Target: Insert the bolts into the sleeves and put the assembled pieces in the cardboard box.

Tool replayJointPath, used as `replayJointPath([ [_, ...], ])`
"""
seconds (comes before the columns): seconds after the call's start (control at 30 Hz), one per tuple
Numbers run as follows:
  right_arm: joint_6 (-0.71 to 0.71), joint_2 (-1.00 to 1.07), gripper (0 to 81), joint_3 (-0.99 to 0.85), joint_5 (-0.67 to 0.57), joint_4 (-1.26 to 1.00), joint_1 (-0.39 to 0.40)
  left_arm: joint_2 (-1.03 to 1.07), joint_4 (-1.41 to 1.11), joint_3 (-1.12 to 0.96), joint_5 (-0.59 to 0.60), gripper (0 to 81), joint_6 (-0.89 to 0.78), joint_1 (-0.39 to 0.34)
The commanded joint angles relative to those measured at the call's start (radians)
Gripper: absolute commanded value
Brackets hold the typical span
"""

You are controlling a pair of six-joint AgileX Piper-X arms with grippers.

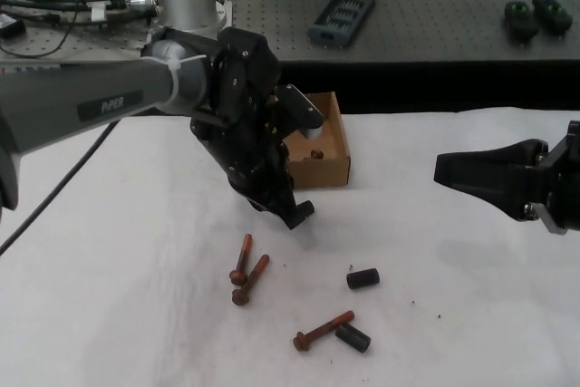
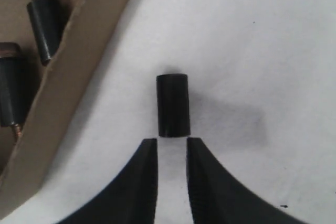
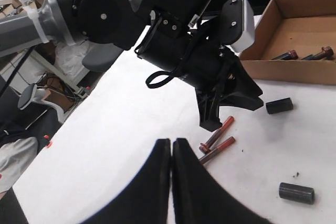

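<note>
Cardboard box (image 1: 317, 169) holds two assembled pieces (image 3: 287, 55). Three bolts (image 1: 242, 258) and three sleeves (image 1: 362, 278) lie loose outside it. Left claw (image 2: 171, 141) part shut, just short of the sleeve nearest box (image 2: 172, 105); right claw (image 3: 171, 142) clenched, empty.

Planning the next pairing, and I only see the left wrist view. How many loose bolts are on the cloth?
Observer: Three bolts lie loose on the white cloth, two of them side by side.
Operator: Any besides the sleeve at my left gripper?
Observer: Two more sleeves, one beside the lone bolt.
Operator: And the right gripper?
Observer: The right gripper is shut and empty, over the cloth's right side.
</note>
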Motion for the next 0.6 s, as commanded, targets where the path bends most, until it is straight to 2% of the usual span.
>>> replayJointPath([
  [0.0,-0.012,-0.006,2.2,-0.01,0.006,0.0,-0.007,-0.001,-0.002,-0.014,0.02,15.3,0.085,-0.004],
  [0.13,-0.012,-0.006,2.2,-0.01,0.006,0.0,-0.007,-0.001,-0.031,-0.014,0.15,15.3,0.015,-0.003],
  [0.33,-0.012,-0.006,2.2,-0.01,0.006,0.0,-0.007,-0.001,-0.054,-0.012,0.188,15.3,-0.022,-0.003],
  [0.43,-0.012,-0.006,2.2,-0.01,0.006,0.0,-0.007,-0.001,-0.074,-0.012,0.326,15.3,-0.018,-0.005],
  [0.5,-0.012,-0.006,2.2,-0.01,0.006,0.0,-0.007,-0.001,-0.089,-0.012,0.283,15.3,-0.018,-0.01],
  [0.57,-0.012,-0.006,2.2,-0.01,0.006,0.0,-0.007,-0.001,-0.079,-0.012,0.13,15.3,-0.023,-0.013],
])
